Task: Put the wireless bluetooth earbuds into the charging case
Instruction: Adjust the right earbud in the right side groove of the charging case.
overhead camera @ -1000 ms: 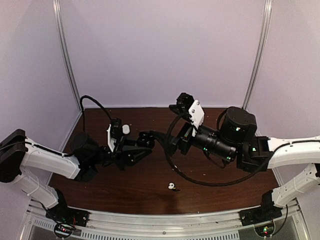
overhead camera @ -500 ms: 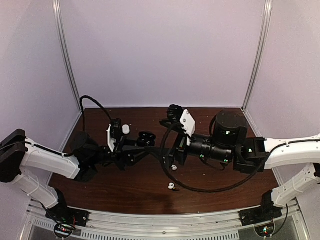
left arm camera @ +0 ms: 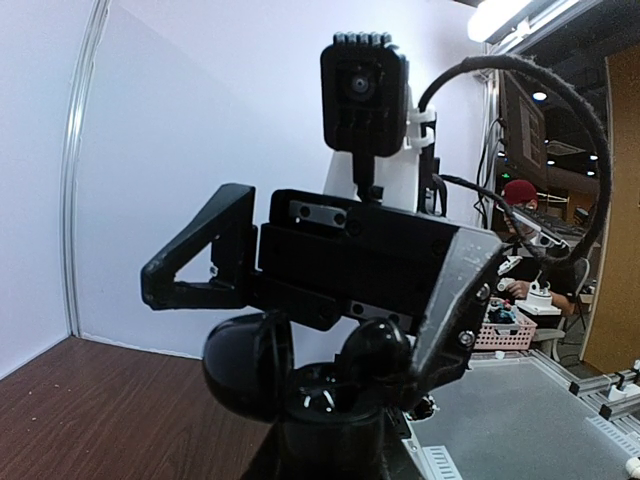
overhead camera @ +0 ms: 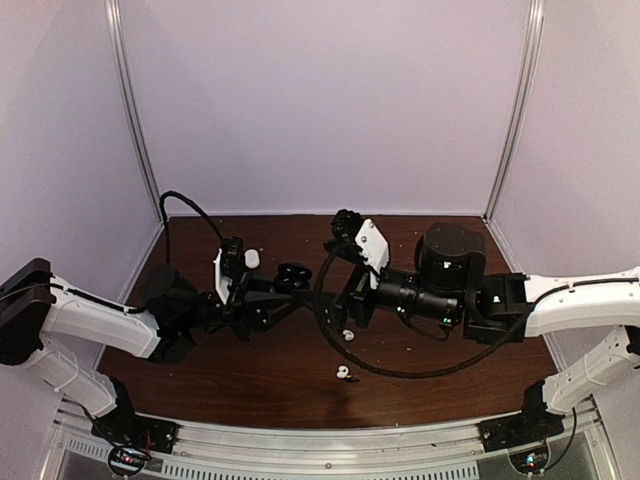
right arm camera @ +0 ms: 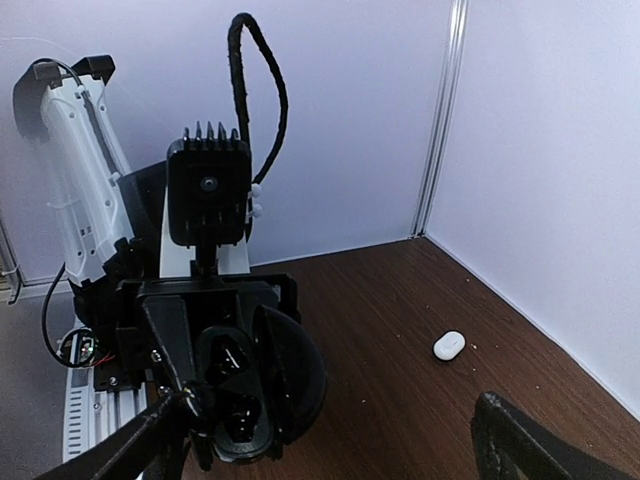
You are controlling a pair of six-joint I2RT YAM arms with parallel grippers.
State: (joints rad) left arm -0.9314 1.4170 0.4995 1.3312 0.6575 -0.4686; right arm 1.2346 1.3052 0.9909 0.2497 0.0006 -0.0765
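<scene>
Fingers of the left gripper [overhead camera: 290, 277] are clamped on the opened black charging case [right arm camera: 250, 390] above the wooden table [overhead camera: 250, 390], and facing it close by, the right gripper [right arm camera: 340, 402] has its fingers spread wide and empty. A white case [right arm camera: 449, 345] lies back near the wall [right arm camera: 540, 150], and two white earbuds [overhead camera: 343, 373] lie loose on the table toward the front, apart from both grippers
</scene>
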